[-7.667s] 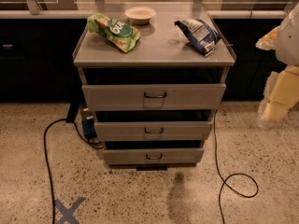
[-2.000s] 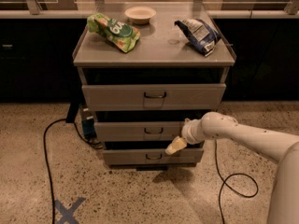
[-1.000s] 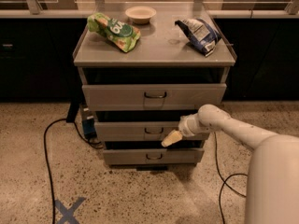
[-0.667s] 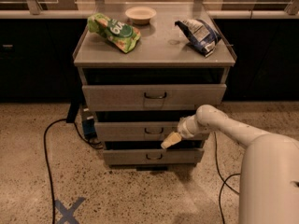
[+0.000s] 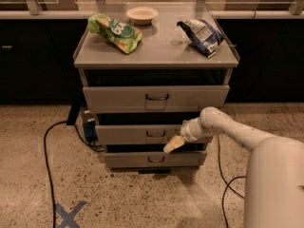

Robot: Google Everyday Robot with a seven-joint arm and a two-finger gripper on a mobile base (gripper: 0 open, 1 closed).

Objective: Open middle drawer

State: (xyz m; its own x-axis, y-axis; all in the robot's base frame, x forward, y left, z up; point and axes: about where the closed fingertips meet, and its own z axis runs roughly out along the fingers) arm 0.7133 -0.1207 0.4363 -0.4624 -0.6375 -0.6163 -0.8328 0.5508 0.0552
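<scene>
Camera view, gripper (image 5: 169, 147) lowered, below-right of middle drawer (image 5: 123, 135) handle (image 5: 156, 134), fingers together, empty, drawer unchanged.

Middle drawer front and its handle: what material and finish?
Middle drawer: probably painted or coated sheet metal, judging by the flat, uniform matte grey front. Its handle: seemingly dark bent wire, a thin loop at the centre. The hand, just below and right of the handle, looks like smooth cream plastic.
</scene>
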